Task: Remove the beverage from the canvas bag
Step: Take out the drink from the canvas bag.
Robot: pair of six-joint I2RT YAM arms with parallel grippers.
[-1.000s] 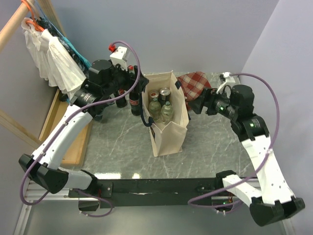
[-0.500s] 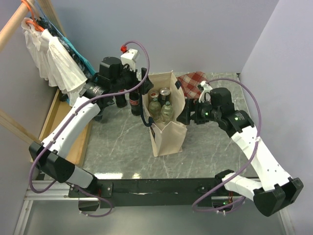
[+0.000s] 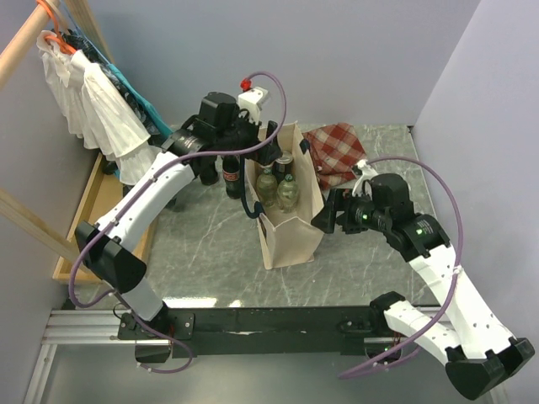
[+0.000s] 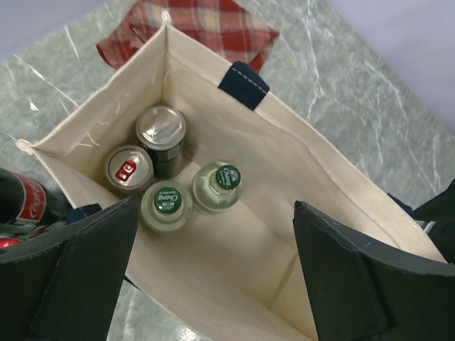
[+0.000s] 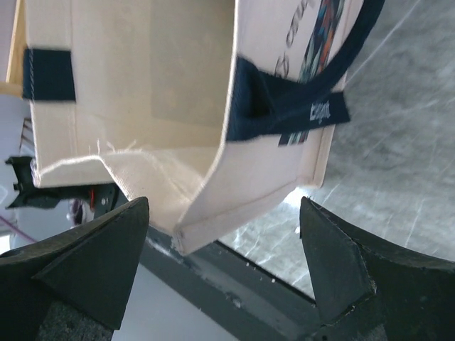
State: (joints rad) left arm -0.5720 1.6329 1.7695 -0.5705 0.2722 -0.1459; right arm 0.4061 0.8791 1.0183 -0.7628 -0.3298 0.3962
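Observation:
The cream canvas bag [image 3: 290,220] stands upright mid-table with navy handles. Inside it, the left wrist view shows two green-capped glass bottles [image 4: 168,204] [image 4: 223,182] and two cans [image 4: 161,131] [image 4: 129,169] at the far end of the bag [image 4: 234,263]. My left gripper [image 3: 268,154] [image 4: 215,206] is open and empty, hovering above the bag's mouth. My right gripper [image 3: 322,220] [image 5: 224,213] is open and empty at the bag's right side, its fingers straddling a near corner of the bag [image 5: 142,85] below a navy handle [image 5: 284,106].
Dark cola bottles [image 3: 232,172] stand just left of the bag. A red checked cloth [image 3: 337,147] lies behind it on the right. A wooden tray [image 3: 105,227] sits at the left edge, with hanging clothes [image 3: 93,101] above it. The table's front rail [image 5: 270,298] is close.
My left gripper has moved right, from the cola bottles to above the bag's mouth. My right gripper has moved left and nearer, from beside the cloth to the bag's right side.

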